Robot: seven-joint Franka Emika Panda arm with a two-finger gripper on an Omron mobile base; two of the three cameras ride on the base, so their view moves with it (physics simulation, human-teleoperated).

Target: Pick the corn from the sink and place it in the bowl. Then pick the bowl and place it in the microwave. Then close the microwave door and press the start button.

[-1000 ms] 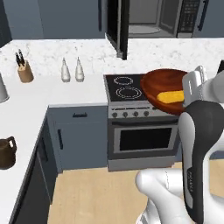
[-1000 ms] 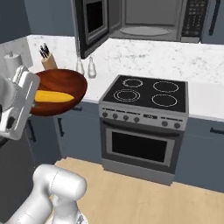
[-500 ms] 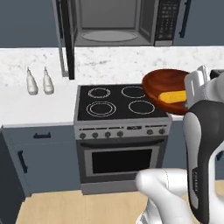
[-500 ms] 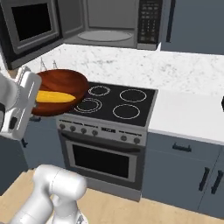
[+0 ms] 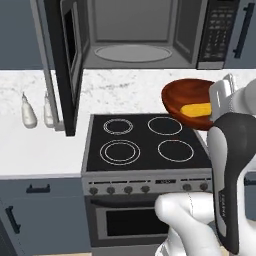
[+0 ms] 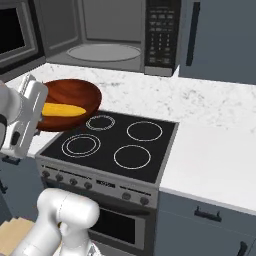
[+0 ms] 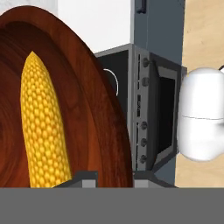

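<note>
Driving mostly forward has carried the base closer to the black-fronted microwave [image 5: 135, 35], its black-framed door [image 5: 62, 60] open. The gripper [image 7: 114, 175] pinches the rim of the glossy reddish-brown wooden bowl [image 6: 75, 97], which holds the yellow corn cob [image 6: 62, 110] above the black four-ring cooktop [image 5: 145, 142].

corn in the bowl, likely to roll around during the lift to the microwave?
Probably some. The corn is a rounded cob lying loose in the glossy bowl, so it may slide. The bowl's raised wall should likely contain it. The end effector grips only the rim, so tilting looks risky.

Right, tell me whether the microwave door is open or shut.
Open. The microwave door stands swung out to the left, leaving the microwave cavity and its round turntable exposed.
</note>
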